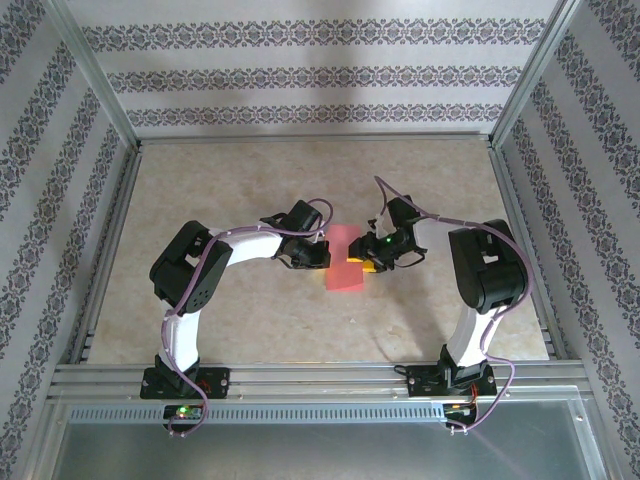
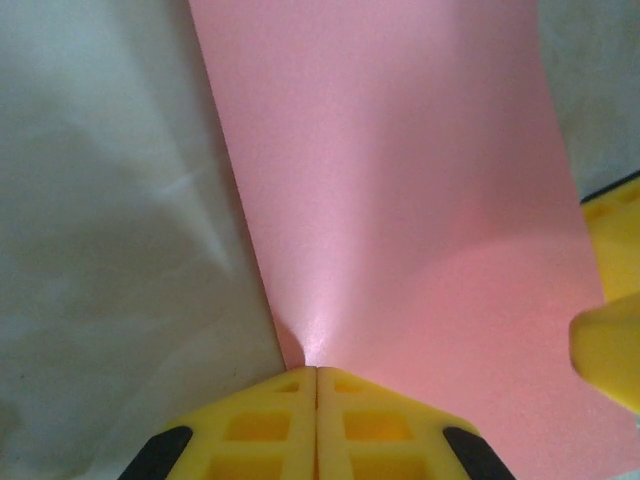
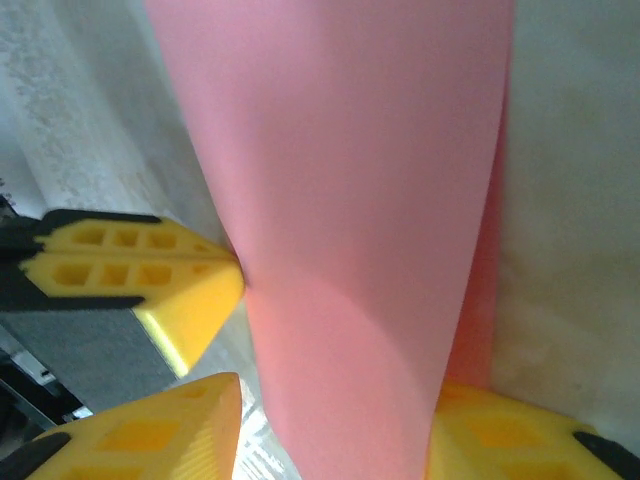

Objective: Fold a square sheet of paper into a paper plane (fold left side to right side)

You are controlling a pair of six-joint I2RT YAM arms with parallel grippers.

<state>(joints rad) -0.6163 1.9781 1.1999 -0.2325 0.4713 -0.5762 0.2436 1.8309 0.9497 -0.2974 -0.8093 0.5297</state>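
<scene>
Left gripper (image 2: 316, 372): jaws closed flat on the near edge of the square sheet of paper (image 2: 400, 200). The sheet curves away ahead of the fingertips and to their right.

Right gripper (image 3: 335, 400): jaws half apart, with the sheet running between them and not visibly pinched.

Judgement: the left-to-right fold is in hand. Hold the folded side still while the right gripper closes on the right edges, and match them squarely before pressing. A skewed fold would spoil the crease.

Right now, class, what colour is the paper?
The paper is plain salmon pink, clearest in left wrist view.
</scene>
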